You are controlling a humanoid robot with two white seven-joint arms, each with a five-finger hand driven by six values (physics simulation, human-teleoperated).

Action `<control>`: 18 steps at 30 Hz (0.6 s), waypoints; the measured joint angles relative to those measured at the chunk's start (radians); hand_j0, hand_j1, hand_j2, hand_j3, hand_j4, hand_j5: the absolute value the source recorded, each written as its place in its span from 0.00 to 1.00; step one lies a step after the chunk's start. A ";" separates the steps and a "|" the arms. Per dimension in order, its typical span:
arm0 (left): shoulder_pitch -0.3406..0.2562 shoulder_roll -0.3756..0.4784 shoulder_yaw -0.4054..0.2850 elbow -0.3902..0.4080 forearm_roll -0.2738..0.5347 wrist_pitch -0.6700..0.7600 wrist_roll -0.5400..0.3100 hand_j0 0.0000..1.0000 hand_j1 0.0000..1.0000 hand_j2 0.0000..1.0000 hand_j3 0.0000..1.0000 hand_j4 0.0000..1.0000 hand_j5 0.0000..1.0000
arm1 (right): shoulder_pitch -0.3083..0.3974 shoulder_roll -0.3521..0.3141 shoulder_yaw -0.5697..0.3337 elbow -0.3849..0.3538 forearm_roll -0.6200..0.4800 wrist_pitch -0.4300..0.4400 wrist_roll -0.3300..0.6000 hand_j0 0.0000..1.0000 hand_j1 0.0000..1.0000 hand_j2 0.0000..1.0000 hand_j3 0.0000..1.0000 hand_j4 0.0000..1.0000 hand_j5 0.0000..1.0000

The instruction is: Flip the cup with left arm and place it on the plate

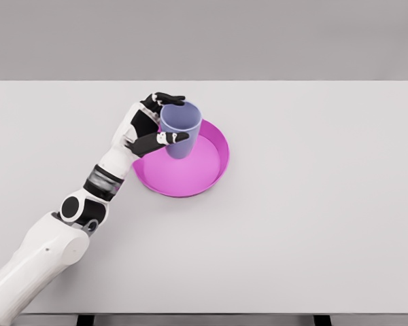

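Left hand (153, 125) wrapped around a lavender cup (181, 129), fingers (168, 99) curled over the far side of the rim, thumb across the near wall. Cup upright, mouth up, slightly tilted, sitting over the far part of the magenta plate (207, 173); can't tell if its base touches the plate. Plate lies on the white table (313, 204), a bit left of centre. Left arm enters from the near-left corner.

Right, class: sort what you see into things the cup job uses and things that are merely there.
In the job:
- left hand, fingers round the cup
- cup, mouth up
- pink plate

Merely there:
- table, nothing else on it
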 measured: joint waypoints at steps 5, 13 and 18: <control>-0.002 -0.027 -0.027 0.031 -0.001 -0.014 -0.002 0.49 0.49 0.49 0.49 0.49 0.49 | 0.000 0.000 0.000 0.000 0.000 0.000 0.000 1.00 1.00 1.00 1.00 1.00 1.00; -0.008 -0.036 -0.044 0.062 -0.002 -0.017 0.000 0.49 0.49 0.49 0.49 0.49 0.49 | 0.002 0.000 0.000 0.000 0.000 0.000 0.000 1.00 1.00 1.00 1.00 1.00 1.00; -0.012 -0.034 -0.038 0.068 -0.001 -0.017 0.002 0.49 0.49 0.49 0.49 0.49 0.49 | 0.002 0.000 0.000 0.000 0.000 0.000 0.000 1.00 1.00 1.00 1.00 1.00 1.00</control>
